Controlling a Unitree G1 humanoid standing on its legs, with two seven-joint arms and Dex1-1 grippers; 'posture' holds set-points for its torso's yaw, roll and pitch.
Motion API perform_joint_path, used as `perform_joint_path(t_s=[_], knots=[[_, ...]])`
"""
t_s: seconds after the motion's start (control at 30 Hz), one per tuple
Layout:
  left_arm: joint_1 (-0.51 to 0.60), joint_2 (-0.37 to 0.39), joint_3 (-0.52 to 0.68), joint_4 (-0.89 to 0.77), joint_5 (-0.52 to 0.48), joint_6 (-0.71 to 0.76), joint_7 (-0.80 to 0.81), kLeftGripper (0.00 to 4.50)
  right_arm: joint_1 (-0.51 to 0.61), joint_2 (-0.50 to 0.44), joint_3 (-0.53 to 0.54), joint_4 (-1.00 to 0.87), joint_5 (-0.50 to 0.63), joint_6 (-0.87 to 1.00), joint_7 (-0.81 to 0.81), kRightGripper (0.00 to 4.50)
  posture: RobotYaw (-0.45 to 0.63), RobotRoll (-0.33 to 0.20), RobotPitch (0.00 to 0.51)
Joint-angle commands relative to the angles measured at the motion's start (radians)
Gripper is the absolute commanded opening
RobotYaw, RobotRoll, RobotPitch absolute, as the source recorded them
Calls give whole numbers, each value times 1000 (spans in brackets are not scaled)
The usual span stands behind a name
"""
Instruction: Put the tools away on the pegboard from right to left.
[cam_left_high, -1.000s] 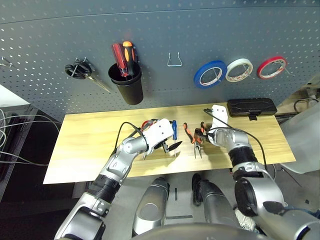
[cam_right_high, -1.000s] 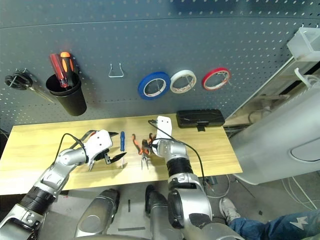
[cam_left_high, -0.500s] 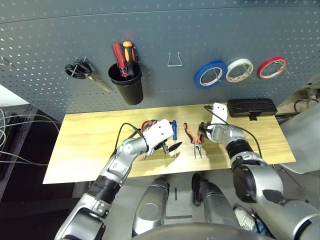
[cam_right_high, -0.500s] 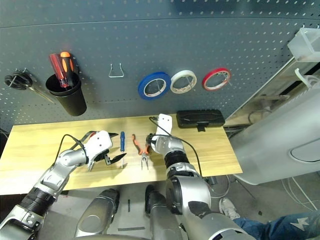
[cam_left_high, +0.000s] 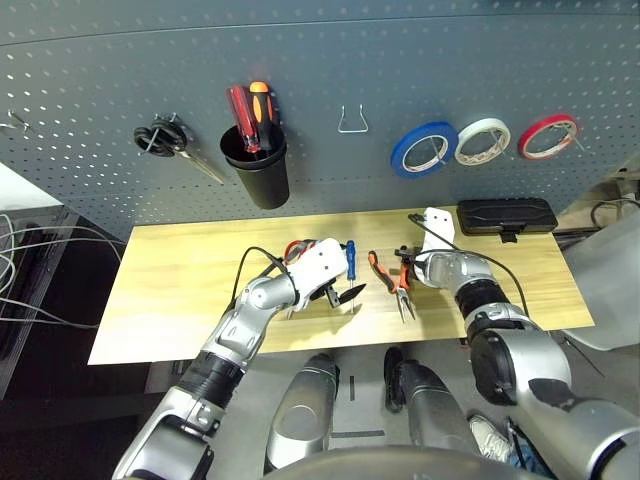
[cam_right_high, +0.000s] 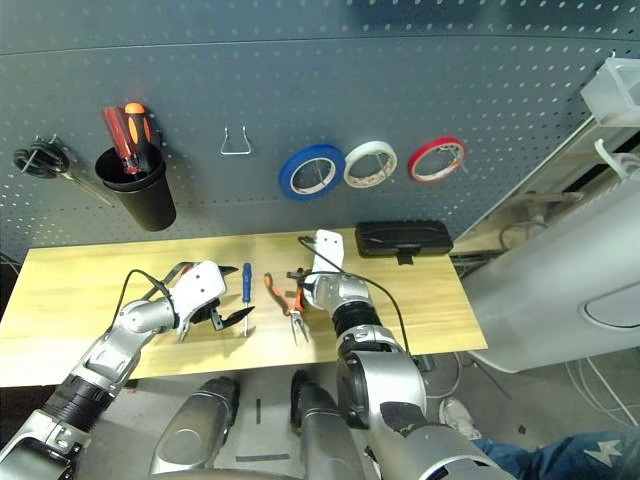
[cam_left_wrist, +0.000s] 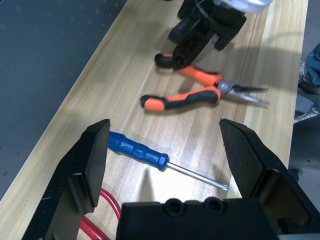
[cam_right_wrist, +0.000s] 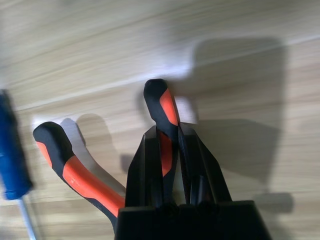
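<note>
My right gripper (cam_right_wrist: 170, 145) is clenched on one handle of the needle-nose pliers (cam_left_high: 392, 277), and only that one; the other handle splays free beside my fingers. The pliers lie flat on the table (cam_left_high: 180, 270), just right of the small blue-handled screwdriver (cam_left_high: 349, 262), nose pointing toward me.

So this is a one-arm pinch, and that's what I have to respect. I'd lift slowly and straight up, expecting the free handle to swing and the nose to droop. If the tool pivots in my grip, better to set it down and re-grasp nearer the joint than to carry it wobbling.

Above the pliers on the pegboard (cam_left_high: 320, 70), the bare metal hook (cam_left_high: 349, 121) looks like the likely home, left of the blue tape roll (cam_left_high: 423, 148), which already hangs there.

My left gripper (cam_left_wrist: 170, 155) hangs wide and empty over the screwdriver, with the red-handled scissors (cam_left_wrist: 97, 217) under it.
</note>
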Motion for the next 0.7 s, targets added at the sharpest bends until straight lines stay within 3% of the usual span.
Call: perform_joint_path(t_s=[0.03, 0.07, 0.23, 0.47, 0.7], knots=[[14, 6, -1, 16, 0, -8, -6, 4500, 41, -46, -4, 6, -11, 31, -22, 262, 226, 0, 195], [14, 8, 0, 20, 0, -11, -6, 4500, 41, -53, -10, 13, -6, 34, -21, 262, 226, 0, 195], [16, 15, 3, 26, -3, -14, -8, 4500, 28, -61, -14, 24, 11, 45, 8, 1944, 224, 0, 195], [19, 22, 7, 23, -5, -12, -6, 4500, 37, -52, 69, -85, 6, 222, 136, 4431, 226, 0, 195], [29, 23, 11, 22, -4, -10, 2, 4500, 55, -5, 75, -205, 25, 369, 134, 4474, 234, 0, 194]])
